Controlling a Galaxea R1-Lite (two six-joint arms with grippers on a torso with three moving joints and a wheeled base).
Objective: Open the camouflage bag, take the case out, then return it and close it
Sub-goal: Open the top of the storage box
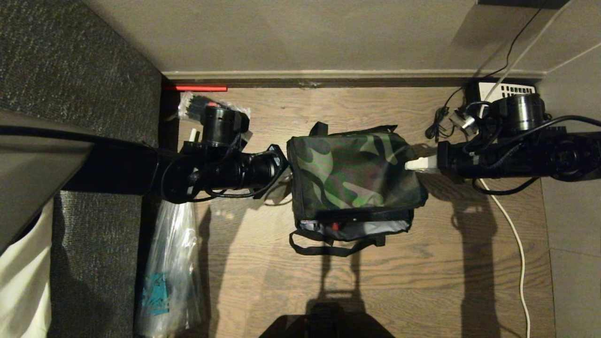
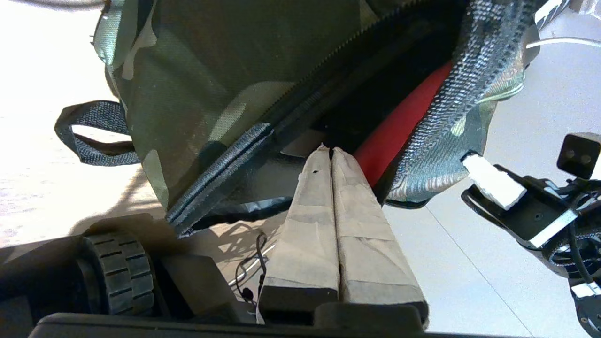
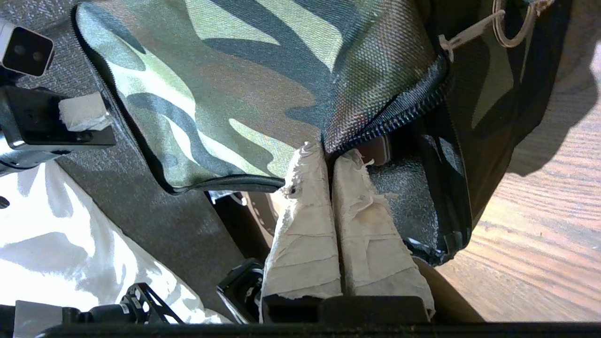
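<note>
Camouflage bag (image 1: pixel 352 176) on the wooden floor (image 1: pixel 263 291), between my two pincers.
My right pincer (image 3: pixel 331 152) is closed on the lid's zipper edge; my left pincer (image 2: pixel 328 150) (fingers together) touches the bag's opening.

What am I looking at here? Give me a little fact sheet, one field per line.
Setting: wooden floor beside a grey wall
Main item: boxy green, olive and black camouflage fabric bag with black strap handles
Bag state: lid partly unzipped
Contents: red item visible in the gap
Left gripper: jaws shut, tip at the bag's open seam
Right gripper: jaws shut, at the bag's opposite end by the zipper
Nearby: clear plastic bags, white cable
</note>
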